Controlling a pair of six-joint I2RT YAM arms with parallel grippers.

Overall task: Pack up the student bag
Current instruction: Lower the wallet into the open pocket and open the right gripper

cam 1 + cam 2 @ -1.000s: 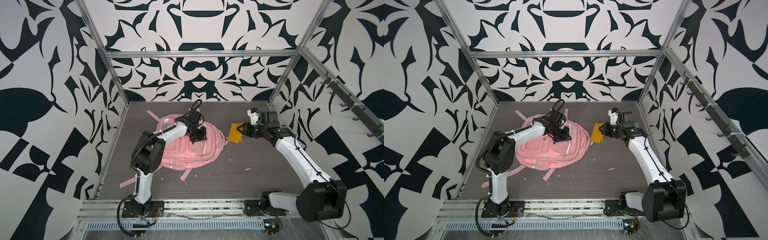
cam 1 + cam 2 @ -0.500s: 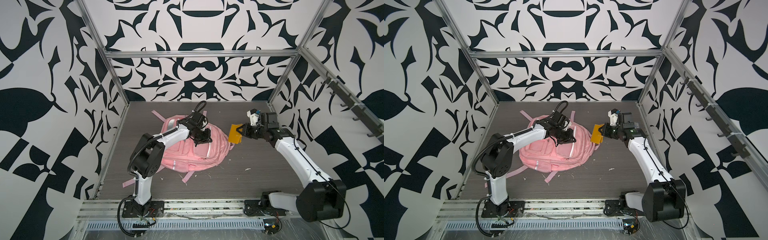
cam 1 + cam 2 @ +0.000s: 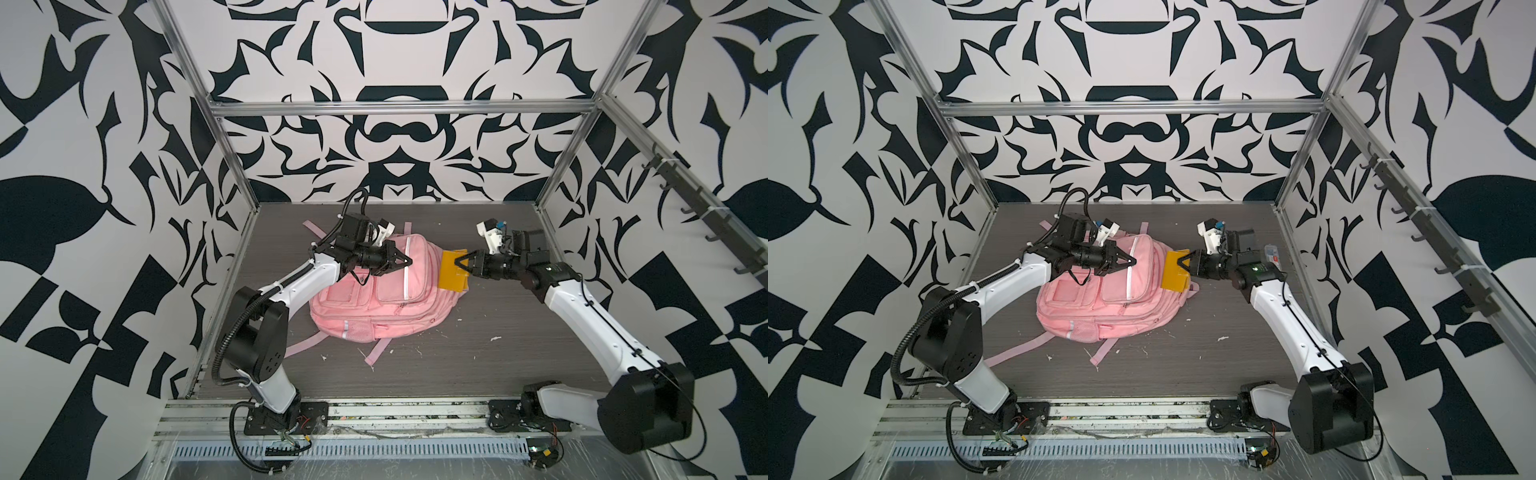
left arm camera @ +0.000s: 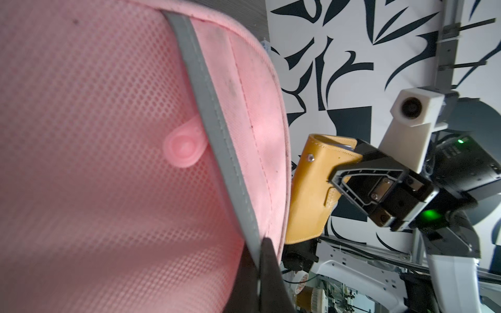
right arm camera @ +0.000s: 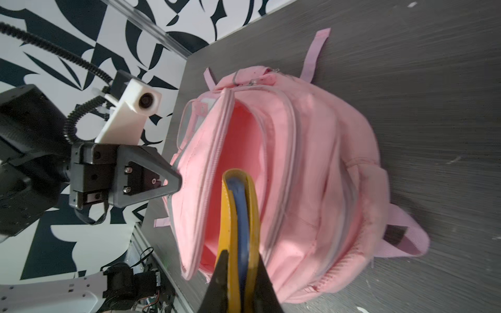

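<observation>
1 student bag, pink, mid-worktop, on its back, front pocket open. L jaws closed on its front flap. R jaws gripping yellow notebook at bag mouth.

– What encloses the space?
– Walls at 9, 12 and 3 o'clock, white with bold black leaf shapes, edged by a silver metal frame.
– And underfoot?
– A dark grey wood-grain floor, with white crumbs scattered toward 4 o'clock.
– Any fittings?
– A row of dark hooks on the wall at 2 o'clock and a slotted grey strip at 6 o'clock. The light is even.
</observation>
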